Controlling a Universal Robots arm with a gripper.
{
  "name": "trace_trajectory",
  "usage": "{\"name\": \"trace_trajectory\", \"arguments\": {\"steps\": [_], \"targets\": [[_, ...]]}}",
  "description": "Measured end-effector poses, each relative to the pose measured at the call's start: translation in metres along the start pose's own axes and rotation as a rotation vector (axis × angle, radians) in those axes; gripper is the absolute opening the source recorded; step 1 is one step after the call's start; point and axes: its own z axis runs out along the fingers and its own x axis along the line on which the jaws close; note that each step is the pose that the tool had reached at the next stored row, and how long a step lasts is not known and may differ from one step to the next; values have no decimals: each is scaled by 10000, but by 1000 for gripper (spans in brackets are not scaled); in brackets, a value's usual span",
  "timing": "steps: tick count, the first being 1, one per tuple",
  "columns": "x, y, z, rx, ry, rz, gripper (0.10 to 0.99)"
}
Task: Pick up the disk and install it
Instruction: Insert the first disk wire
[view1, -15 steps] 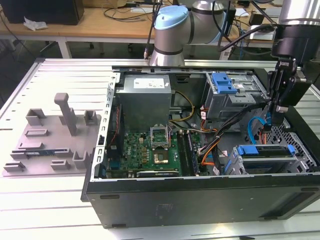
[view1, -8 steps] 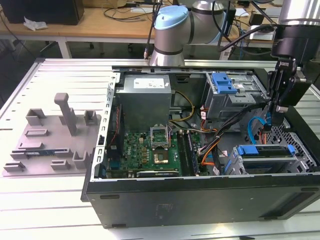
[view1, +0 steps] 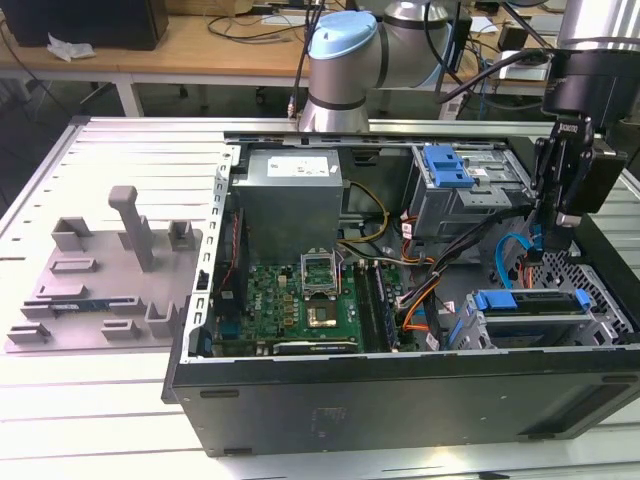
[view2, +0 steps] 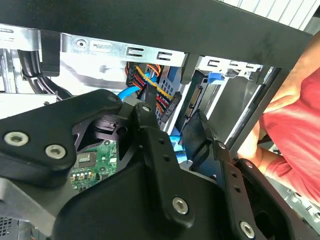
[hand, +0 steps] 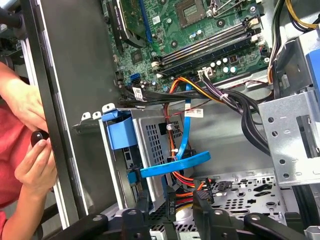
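The computer case (view1: 400, 400) lay open on the table (view1: 90, 420), and the disk (view1: 535, 302) sat in the metal drive cage (view1: 600, 325) at the corner of the case towards the exterior view's right. Its blue carrier frame showed along the cage's top edge. The hand (view1: 552, 240) hung over that same corner of the case, just above the cage and a little behind the disk, pointing down and not touching it. In the first wrist view its two fingers (hand: 171, 210) stood a little apart with nothing clamped between them, only loose orange and yellow wires of the case behind the gap. The disk's blue carrier end poked from the side of the perforated cage close by, and a blue ribbon cable (hand: 186, 125) ran down past the cage from the middle of the case.

A person's hands (hand: 32, 165) were just outside the case wall nearest the disk, pinching a small black object. A grey moulded tray (view1: 100, 280) lay on the table on the far side of the case from the disk.
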Motion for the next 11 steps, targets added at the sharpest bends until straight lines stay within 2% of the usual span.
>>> {"name": "trace_trajectory", "arguments": {"steps": [1, 2, 7, 8, 10, 11], "targets": [[0, 0, 0, 0, 0, 0, 471], [0, 0, 0, 0, 0, 0, 396], [-1, 0, 2, 0, 0, 0, 396], [-1, 0, 2, 0, 1, 0, 314], [-2, 0, 3, 2, 8, 0, 314], [-1, 1, 3, 4, 18, 2, 247]]}}
